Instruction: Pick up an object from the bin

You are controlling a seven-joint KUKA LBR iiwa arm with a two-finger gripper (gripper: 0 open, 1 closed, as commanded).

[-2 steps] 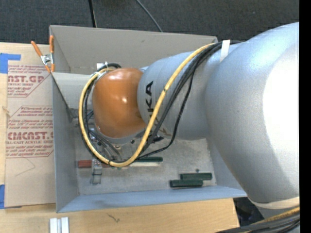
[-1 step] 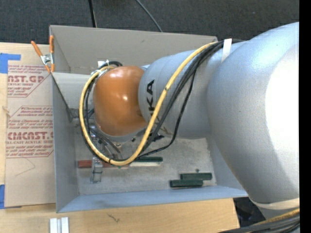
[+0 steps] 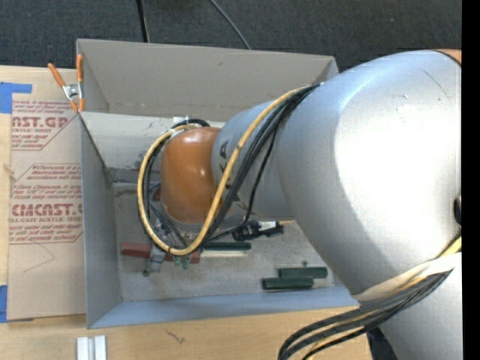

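My gripper (image 3: 157, 262) reaches down below the orange wrist cover at the bin's front left, mostly hidden by it. It is right over a flat red thing (image 3: 135, 251) that lies on the bin floor, with its red ends showing on both sides of the gripper. Whether the gripper touches it is hidden. Just to the right lies a thin green and white stick (image 3: 225, 249). A black pen-like thing with a light tip (image 3: 259, 229) lies above that stick.
A dark green marker-shaped bar (image 3: 295, 279) lies near the bin's front wall, right of the middle. The big grey arm covers the bin's right half and much of its back. Looped cables hang round the orange cover.
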